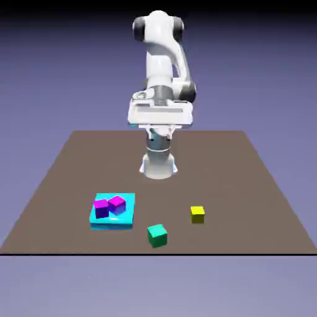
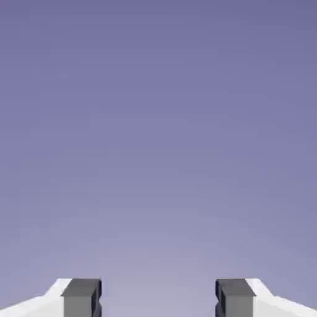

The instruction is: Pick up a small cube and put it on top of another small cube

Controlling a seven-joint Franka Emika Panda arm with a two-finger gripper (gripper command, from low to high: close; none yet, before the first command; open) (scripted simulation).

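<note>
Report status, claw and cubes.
Claw open, empty. Green cube and yellow cube on table, apart, unstacked. Two purple cubes on cyan block.

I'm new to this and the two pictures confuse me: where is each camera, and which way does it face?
Exterior view: across the table and above, facing the robot; the whole arm shows, with the cubes.
Hand view: on the hand, looking along the tool; only its two open fingertips show, against the plain backdrop.
Shared: the tool and backdrop.
</note>
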